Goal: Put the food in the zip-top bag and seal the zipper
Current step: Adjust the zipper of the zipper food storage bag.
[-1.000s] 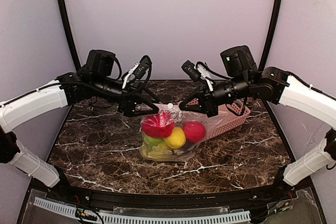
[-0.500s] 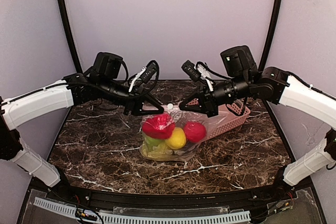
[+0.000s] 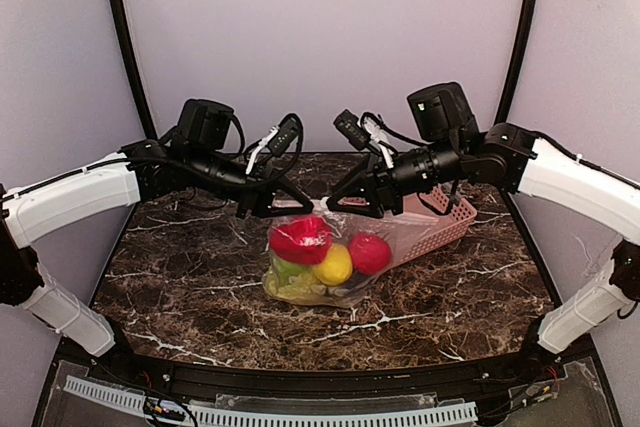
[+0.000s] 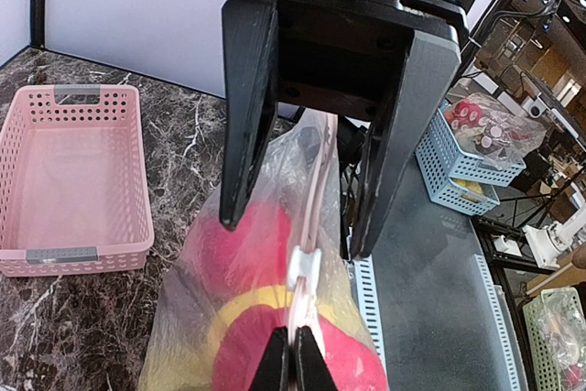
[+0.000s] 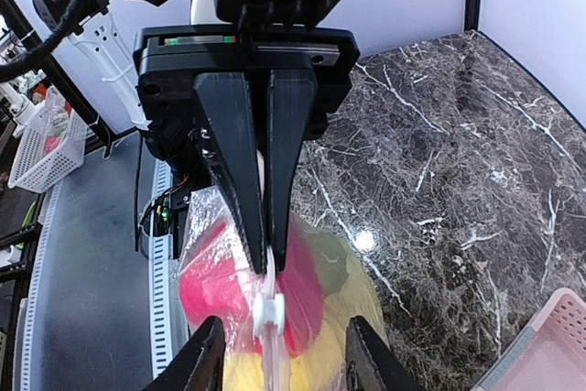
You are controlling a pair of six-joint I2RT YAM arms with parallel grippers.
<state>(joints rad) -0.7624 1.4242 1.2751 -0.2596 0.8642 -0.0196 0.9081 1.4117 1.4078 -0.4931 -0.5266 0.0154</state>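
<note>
The clear zip-top bag [image 3: 392, 234] lies mid-table, holding the food: a red pepper [image 3: 300, 239], a yellow piece [image 3: 334, 264], a red round piece [image 3: 370, 252] and green leafy cabbage [image 3: 288, 280]. My left gripper [image 4: 294, 363] is shut on the zipper [image 4: 316, 171], just below its white slider [image 4: 305, 272]. From the right wrist, the left gripper [image 5: 270, 263] pinches the strip above the slider [image 5: 268, 310]. My right gripper [image 5: 282, 359] stands open, its fingers [image 4: 247, 135] straddling the bag's mouth without touching it. In the top view both grippers [image 3: 298, 211] [image 3: 345, 209] meet over the bag.
A pink lattice basket [image 3: 445, 219] stands behind and to the right of the bag, partly under the right arm; it looks empty in the left wrist view [image 4: 73, 180]. The dark marble table [image 3: 180, 277] surrounds the bag.
The left gripper shut on the zipper. The right gripper, shut before, has opened and let go of the strip.
</note>
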